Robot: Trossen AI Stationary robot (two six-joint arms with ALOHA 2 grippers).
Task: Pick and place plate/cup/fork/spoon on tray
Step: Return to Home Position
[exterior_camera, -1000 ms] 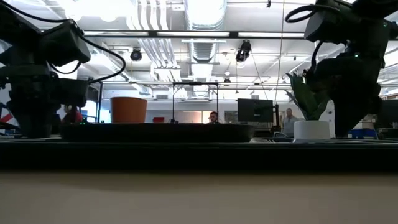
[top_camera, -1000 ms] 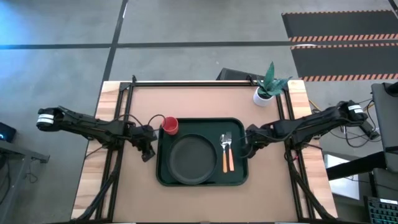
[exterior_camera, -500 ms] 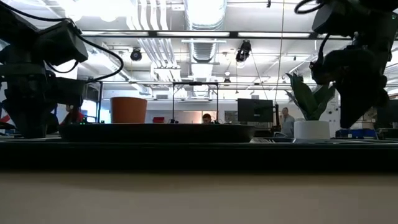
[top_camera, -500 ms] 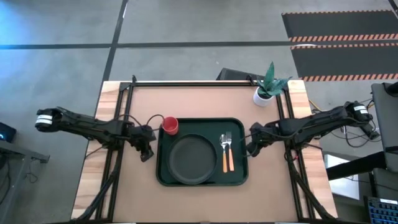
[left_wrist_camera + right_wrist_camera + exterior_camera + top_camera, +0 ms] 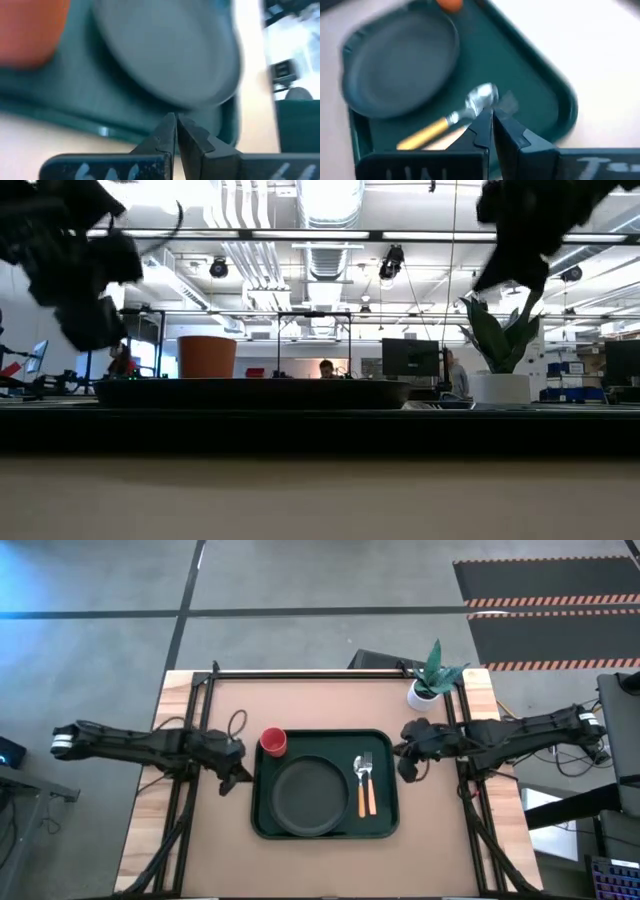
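- The left gripper has its fingers pressed together with nothing between them; the raised edge of the tray lies just ahead of the tips, apart from them
- The right gripper is likewise closed and empty, its tips just outside the opposite edge of the tray
- Everything for the task sits on the tray, between the two pairs of fingertips: the plate straight beyond the left tips, the cup near them at the tray's corner, and the spoon and fork side by side, close ahead of the right tips
- Placing looks finished, so only the retreat to home seems left
- In the low view both grippers hang above the tray's rim; to retreat cleanly, each should gain height first, then draw back away from the tray, so no fingertip catches the edge
- The potted plant stands close beside the right arm, so that arm's path should swing clear of it
- Fingers are best kept closed and the motion smooth, with no pass back over the cutlery
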